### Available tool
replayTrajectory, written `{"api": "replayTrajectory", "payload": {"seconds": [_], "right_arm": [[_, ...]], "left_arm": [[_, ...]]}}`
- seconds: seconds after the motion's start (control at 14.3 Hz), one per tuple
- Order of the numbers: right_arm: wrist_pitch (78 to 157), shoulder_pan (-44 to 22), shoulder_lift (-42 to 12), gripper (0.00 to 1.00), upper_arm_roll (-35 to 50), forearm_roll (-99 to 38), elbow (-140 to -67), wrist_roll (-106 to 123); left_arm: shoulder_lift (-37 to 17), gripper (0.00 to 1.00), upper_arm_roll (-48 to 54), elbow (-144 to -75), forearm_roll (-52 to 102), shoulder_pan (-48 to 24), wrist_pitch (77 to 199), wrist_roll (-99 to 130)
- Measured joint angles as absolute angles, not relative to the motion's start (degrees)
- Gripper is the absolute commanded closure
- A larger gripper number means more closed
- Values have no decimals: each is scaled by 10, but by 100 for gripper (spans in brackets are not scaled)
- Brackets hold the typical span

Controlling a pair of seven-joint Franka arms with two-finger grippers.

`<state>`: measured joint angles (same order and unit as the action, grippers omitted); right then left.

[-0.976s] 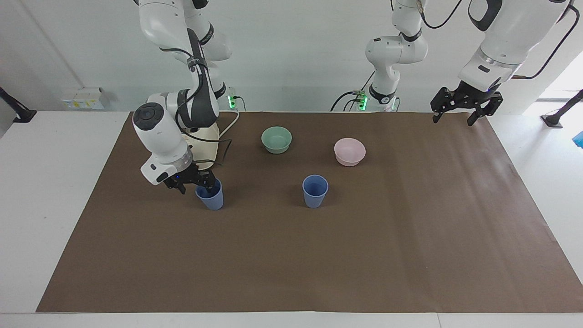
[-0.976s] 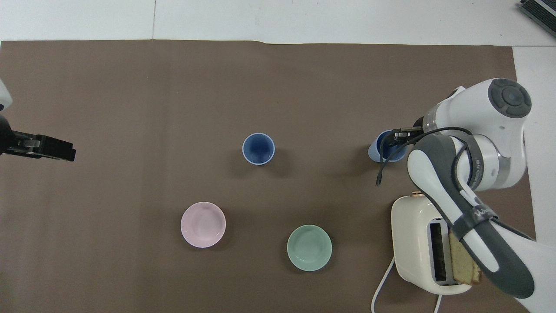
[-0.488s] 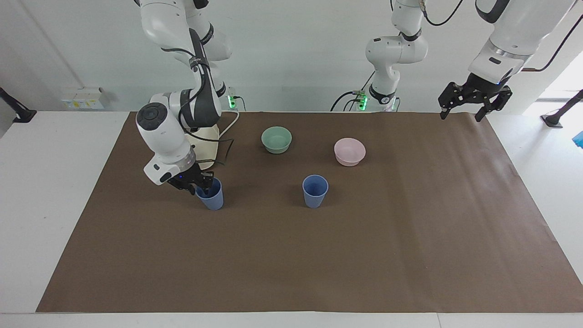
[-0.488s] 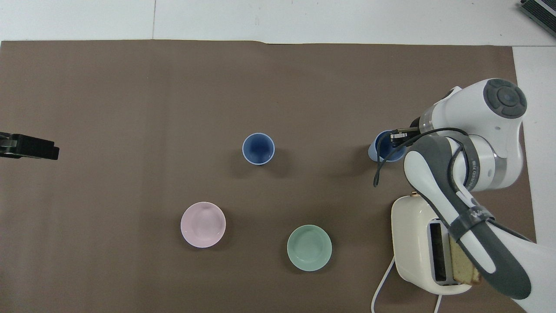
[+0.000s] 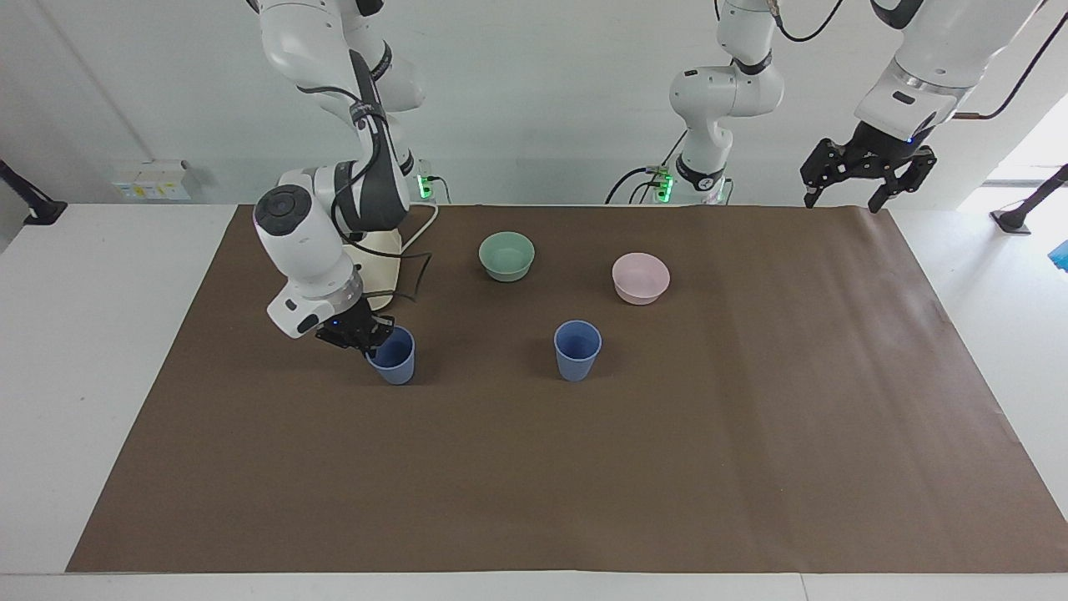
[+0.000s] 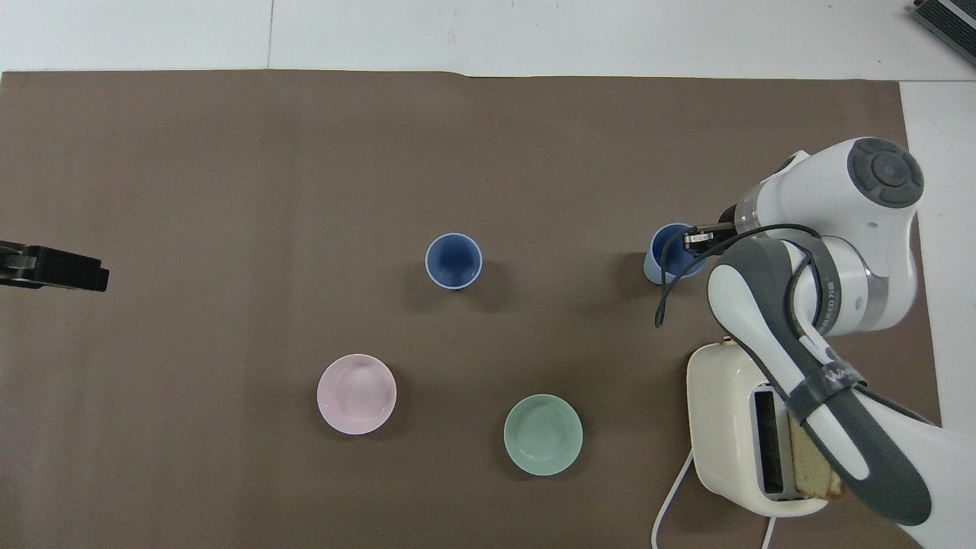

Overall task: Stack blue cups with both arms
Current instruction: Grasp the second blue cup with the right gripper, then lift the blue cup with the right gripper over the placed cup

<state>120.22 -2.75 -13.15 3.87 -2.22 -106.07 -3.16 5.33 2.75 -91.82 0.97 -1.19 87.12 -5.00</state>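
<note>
Two blue cups are in view. One blue cup (image 5: 577, 349) (image 6: 454, 261) stands upright on the brown mat in the middle of the table. The other blue cup (image 5: 394, 357) (image 6: 665, 258) is toward the right arm's end, slightly tilted. My right gripper (image 5: 373, 338) (image 6: 695, 238) is shut on its rim, one finger inside the cup. Whether its base still rests on the mat I cannot tell. My left gripper (image 5: 840, 204) (image 6: 91, 274) hangs open, high over the mat's edge at the left arm's end, holding nothing.
A pale green bowl (image 5: 506, 255) (image 6: 543, 435) and a pink bowl (image 5: 640, 277) (image 6: 356, 394) sit nearer the robots than the cups. A cream toaster (image 6: 732, 427) with a slice of bread in it stands by the right arm's base, its cable trailing.
My right gripper has closed on the cup's rim and shifted the cup a little toward the other cup. My left gripper has risen and drawn back toward its end.
</note>
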Motion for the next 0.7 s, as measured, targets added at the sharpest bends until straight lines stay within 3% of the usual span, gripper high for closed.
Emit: {"api": "replayTrajectory", "payload": {"seconds": [0.28,0.7], "right_arm": [[1121,-30,-111,100,50,-25,-990,-65],[1099,-70,-113,100,110,-25,-922,-203]], "left_arm": [[53,0,28,-919,10,-12,871,-51],[53,0,29,-919,10,-12,871,-51]]}}
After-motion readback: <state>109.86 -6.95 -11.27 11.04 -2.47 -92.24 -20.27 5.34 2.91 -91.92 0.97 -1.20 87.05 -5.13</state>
